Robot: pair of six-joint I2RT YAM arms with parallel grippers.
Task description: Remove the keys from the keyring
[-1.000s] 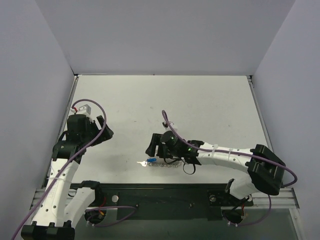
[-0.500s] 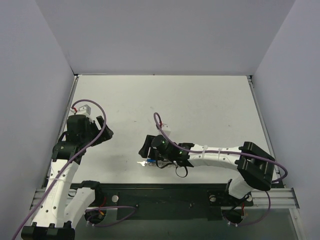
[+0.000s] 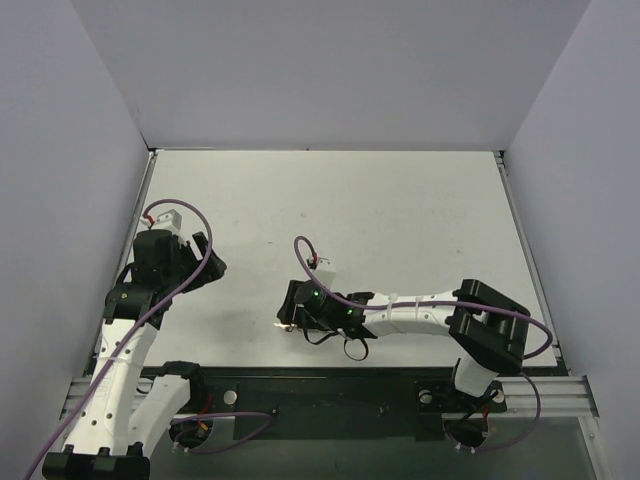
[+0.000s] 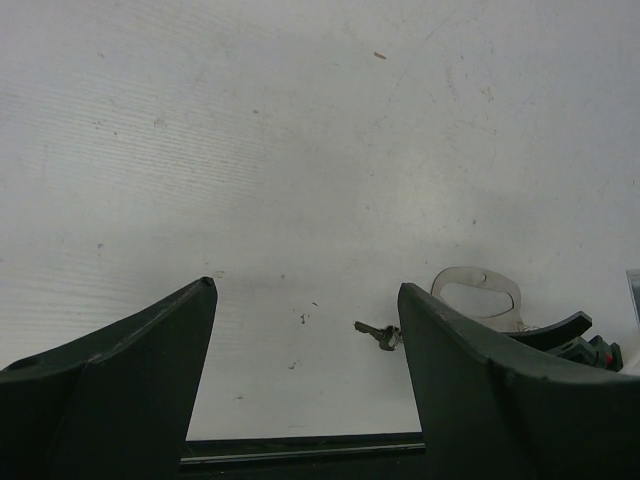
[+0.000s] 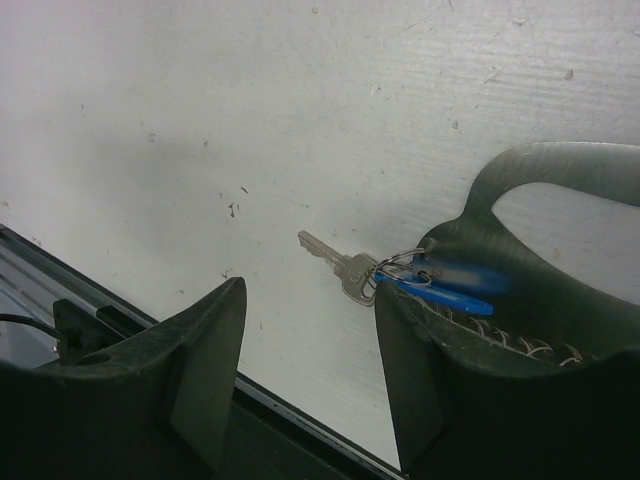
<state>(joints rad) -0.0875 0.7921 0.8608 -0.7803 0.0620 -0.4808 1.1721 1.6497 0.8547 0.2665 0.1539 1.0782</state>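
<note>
The right claw point(image 5: 310, 292) is being held about half open low over the worktop point(image 5: 200, 110) with nothing being gripped; the plain silver key point(image 5: 335, 262) is being shown lying in the gap at mid-frame, while the blue-headed key point(image 5: 440, 285) and chain point(image 5: 495, 338) are being crowded against the gap's right side. The left claw point(image 4: 307, 290) is likewise being held open and empty, and the keyring point(image 4: 478, 297) is being seen at its view's lower right, well apart from it
</note>
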